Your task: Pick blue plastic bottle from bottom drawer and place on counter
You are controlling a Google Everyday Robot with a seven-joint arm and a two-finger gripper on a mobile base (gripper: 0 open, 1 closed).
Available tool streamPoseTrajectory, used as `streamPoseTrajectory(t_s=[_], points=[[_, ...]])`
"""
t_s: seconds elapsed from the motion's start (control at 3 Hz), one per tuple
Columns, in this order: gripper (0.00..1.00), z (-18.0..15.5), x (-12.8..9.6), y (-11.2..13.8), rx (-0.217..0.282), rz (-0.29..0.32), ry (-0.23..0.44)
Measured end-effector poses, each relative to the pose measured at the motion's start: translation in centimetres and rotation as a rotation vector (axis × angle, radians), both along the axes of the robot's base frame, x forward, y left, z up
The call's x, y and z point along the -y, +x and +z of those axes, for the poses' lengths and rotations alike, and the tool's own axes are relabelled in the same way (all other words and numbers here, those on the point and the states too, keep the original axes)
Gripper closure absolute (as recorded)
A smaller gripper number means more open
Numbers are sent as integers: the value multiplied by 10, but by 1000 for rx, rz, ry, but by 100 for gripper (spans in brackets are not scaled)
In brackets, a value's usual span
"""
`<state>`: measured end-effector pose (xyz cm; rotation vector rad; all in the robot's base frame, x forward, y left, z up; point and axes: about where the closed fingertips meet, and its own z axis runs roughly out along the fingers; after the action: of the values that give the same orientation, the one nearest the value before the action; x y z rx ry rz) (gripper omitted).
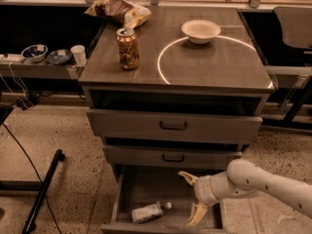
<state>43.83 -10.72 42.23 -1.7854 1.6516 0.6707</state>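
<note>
The blue plastic bottle [148, 212] lies on its side, cap to the right, in the open bottom drawer [127, 190], near its front left. My gripper [193, 197] hangs over the drawer's right half, to the right of the bottle and apart from it. Its two pale fingers are spread open, one at the top [187, 177] and one at the bottom [198, 213], and hold nothing. The white arm reaches in from the lower right. The counter [195, 67] with its thin white circle is above.
On the counter stand a brown patterned can [127, 48], a white bowl [201, 31] and a crumpled snack bag [119, 10]. The two upper drawers [173, 126] are slightly pulled out. A side shelf [39, 67] at left holds bowls and a cup. A dark pole [43, 189] lies on the floor.
</note>
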Motion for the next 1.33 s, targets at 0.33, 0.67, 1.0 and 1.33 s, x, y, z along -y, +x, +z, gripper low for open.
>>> streamPoseTrajectory(t_s=[0.33, 0.67, 1.0, 1.33], points=[[0, -9, -5, 5, -24, 28, 0], [0, -63, -27, 21, -41, 49, 14], [0, -131, -49, 25, -59, 2, 48], [0, -182, -65, 31, -65, -26, 50]])
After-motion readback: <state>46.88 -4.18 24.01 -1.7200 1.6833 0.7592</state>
